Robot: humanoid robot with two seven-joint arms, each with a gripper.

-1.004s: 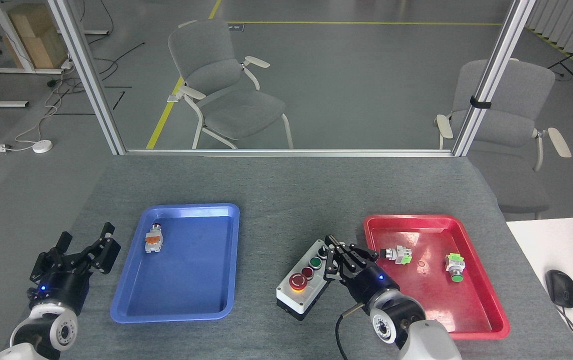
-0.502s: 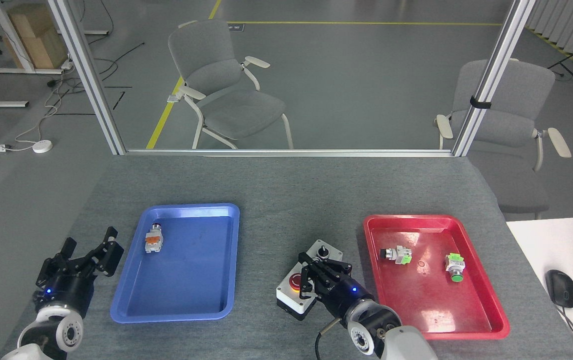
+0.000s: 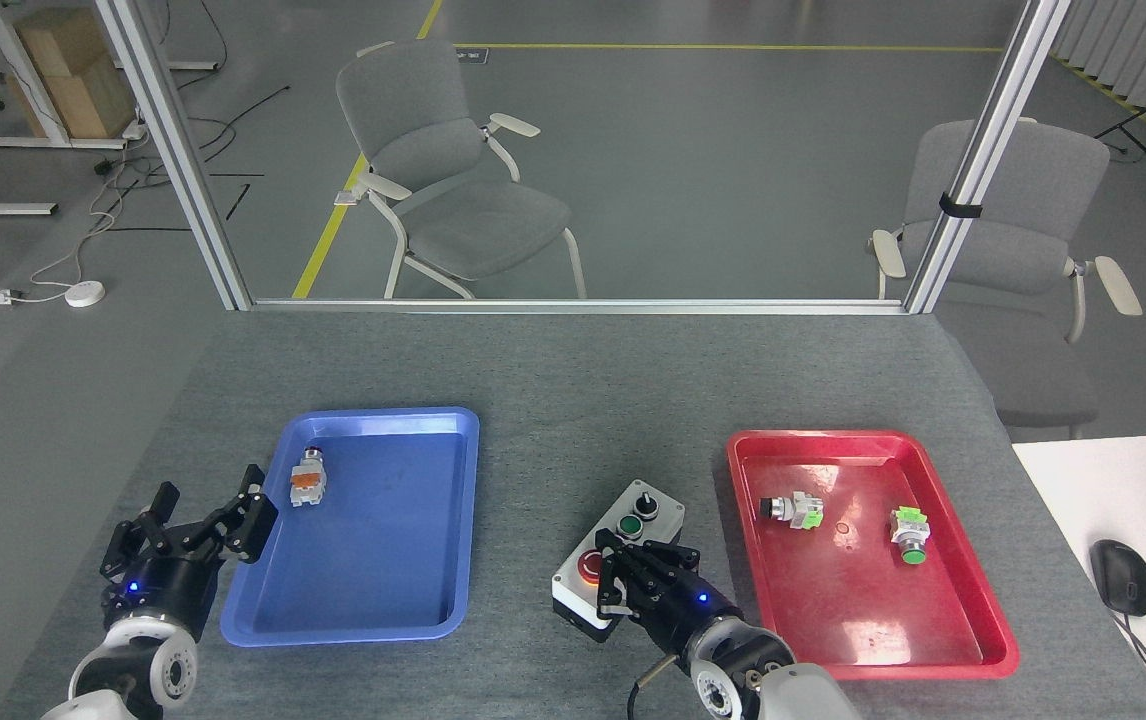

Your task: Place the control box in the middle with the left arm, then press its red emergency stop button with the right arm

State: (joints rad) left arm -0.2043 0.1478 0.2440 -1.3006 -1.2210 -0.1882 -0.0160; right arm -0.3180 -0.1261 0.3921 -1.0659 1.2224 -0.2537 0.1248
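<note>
While set on bare grey bench [image 3: 573,380] between blue tray [image 3: 263,625] and red tray [image 3: 993,650], control box [image 3: 663,505] looks rigid, fairly hefty, smooth-sided, best gripped across its long black flanks, clear of the buttons. Directly over its near end, right claw [image 3: 623,585], fingers drawn together and holding nothing, partly covering the stop button [image 3: 590,567], seemingly pressing down. Off beside the blue tray's near-left edge, well apart from the box, left claw [image 3: 198,520], spread and empty.
</note>
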